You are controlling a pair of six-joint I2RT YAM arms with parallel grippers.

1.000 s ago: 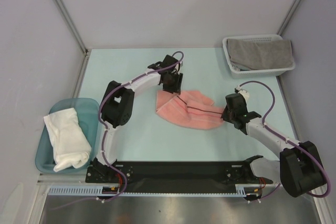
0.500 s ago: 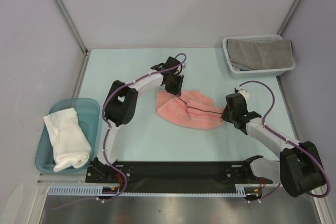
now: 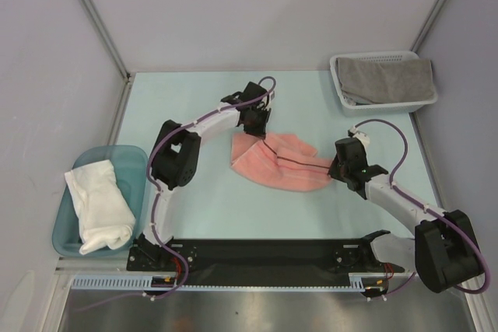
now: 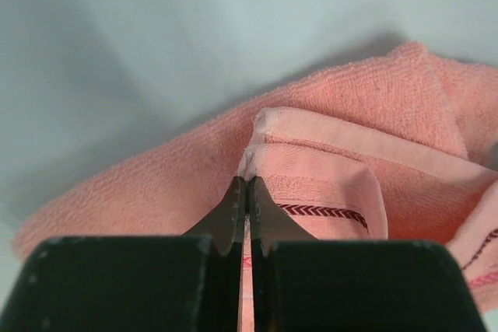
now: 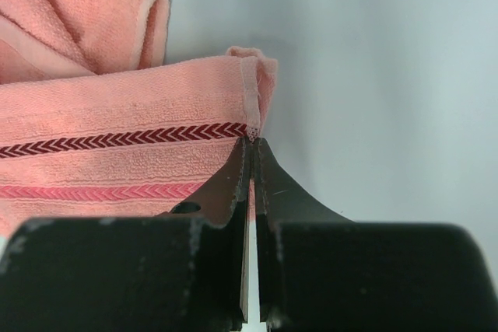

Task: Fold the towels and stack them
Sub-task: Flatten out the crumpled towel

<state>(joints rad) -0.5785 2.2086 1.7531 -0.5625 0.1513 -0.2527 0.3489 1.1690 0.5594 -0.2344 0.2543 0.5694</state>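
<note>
From above, you see the pink towel lying rumpled and partly folded near the middle of the table, between your two arms. Your left gripper is at the towel's far left corner and your right gripper is at its right end. From this height you cannot tell how the jaws stand. A grey towel fills the white basket at the far right corner. A white towel lies folded in the teal tub at the near left.

In the left wrist view, your left gripper has its jaws clenched on a turned-over hem corner of the pink towel, with the cloth pinched between the tips. A dark chevron stripe runs just right of them.

In the right wrist view, your right gripper has its jaws clamped on the pink towel at its corner, just where the chevron stripe meets the hem. The towel spreads away to the left, and bare table shows to the right.
</note>
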